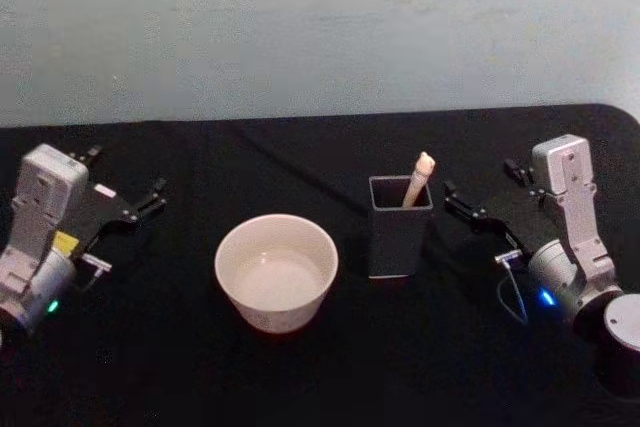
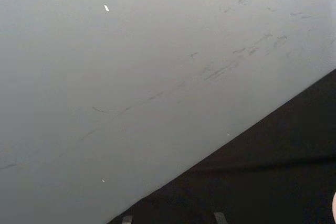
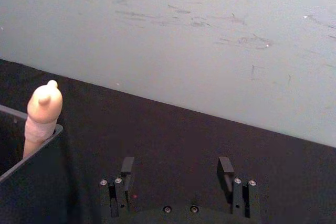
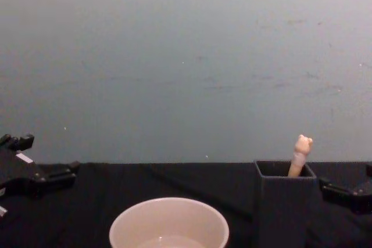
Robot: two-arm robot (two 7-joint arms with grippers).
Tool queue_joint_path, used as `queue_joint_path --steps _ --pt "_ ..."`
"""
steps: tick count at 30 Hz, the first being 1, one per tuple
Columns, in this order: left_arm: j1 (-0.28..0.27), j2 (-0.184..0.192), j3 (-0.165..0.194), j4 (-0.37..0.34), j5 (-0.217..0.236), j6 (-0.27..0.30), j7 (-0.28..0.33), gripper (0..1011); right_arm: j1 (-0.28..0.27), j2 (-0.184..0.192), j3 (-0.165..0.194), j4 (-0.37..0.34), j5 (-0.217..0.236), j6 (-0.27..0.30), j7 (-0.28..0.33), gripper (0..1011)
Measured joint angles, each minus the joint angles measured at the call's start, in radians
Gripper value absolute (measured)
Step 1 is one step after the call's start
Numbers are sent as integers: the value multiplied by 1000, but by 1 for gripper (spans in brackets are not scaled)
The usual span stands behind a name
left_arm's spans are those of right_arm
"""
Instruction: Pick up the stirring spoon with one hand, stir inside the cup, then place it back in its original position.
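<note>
On the black table in the head view, the spoon (image 1: 419, 177) stood in the holder (image 1: 399, 227), just right of the cup (image 1: 277, 272); the right gripper (image 1: 470, 209) waited beside the holder, the left gripper (image 1: 140, 205) parked well apart. In the right wrist view, the fingers (image 3: 226, 171) were spread and empty. The chest view showed a beige handle with bear knob. Advisable: pinch below the knob, lift straight.

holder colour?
Dark grey holder, the spoon standing in it. Shows best in the head view.
</note>
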Motion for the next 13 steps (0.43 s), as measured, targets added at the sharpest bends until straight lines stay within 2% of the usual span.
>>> queue_joint_path --steps 13 --pt "0 0 0 0 0 0 0 1001 0 0 0 0 0 0 0 1002"
